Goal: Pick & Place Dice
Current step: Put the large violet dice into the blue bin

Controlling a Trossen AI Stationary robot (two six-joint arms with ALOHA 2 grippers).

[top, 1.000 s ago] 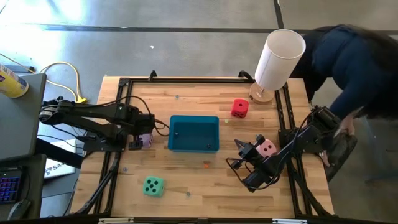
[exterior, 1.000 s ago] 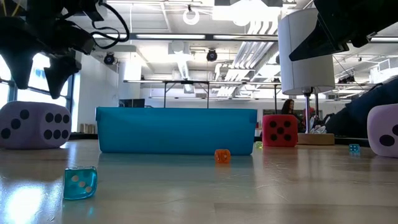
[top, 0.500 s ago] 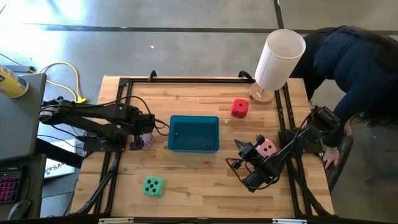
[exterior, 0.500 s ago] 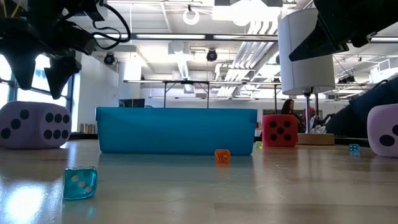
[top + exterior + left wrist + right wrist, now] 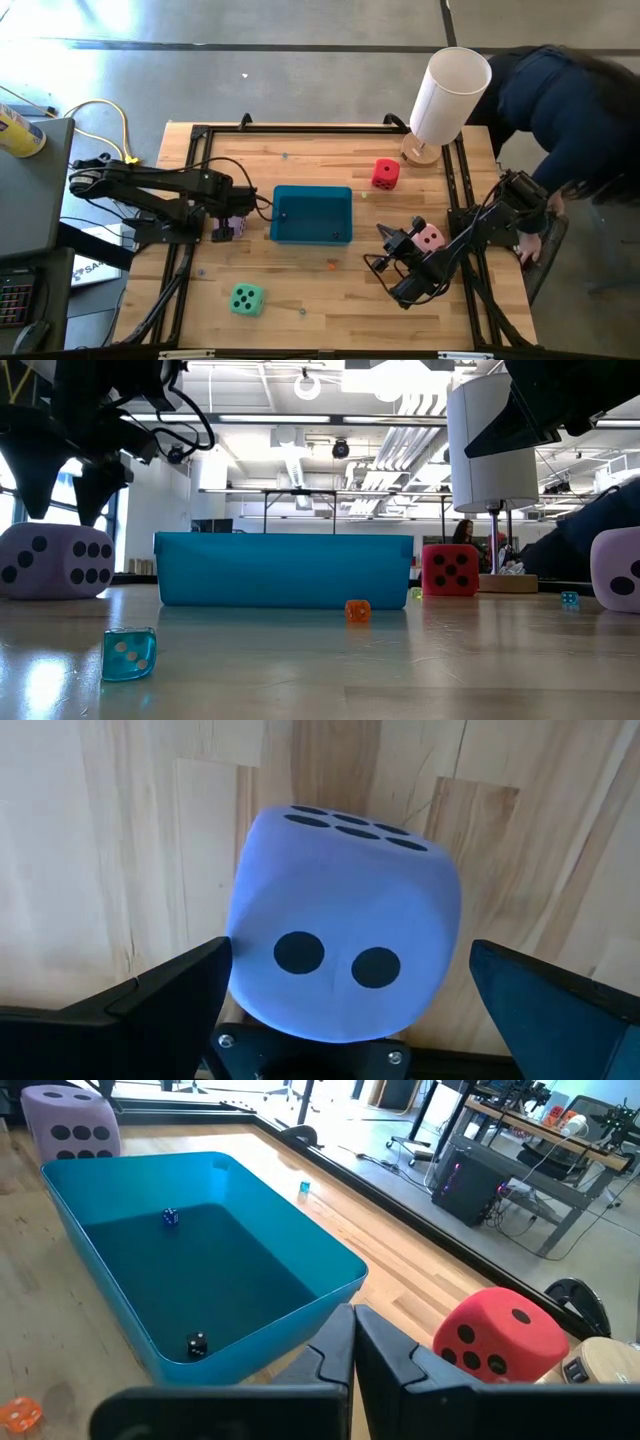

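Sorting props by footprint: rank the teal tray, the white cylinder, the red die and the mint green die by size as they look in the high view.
1. teal tray
2. white cylinder, though it rises toward the camera, which may enlarge it
3. mint green die and red die: too alike to rank

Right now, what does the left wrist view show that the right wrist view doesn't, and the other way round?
Only the left wrist view: the left gripper open around the lilac die, two-pip face toward the camera. Only the right wrist view: the shut right gripper, the teal tray holding two tiny dice, the red die. Both show the lilac die and the wooden table.
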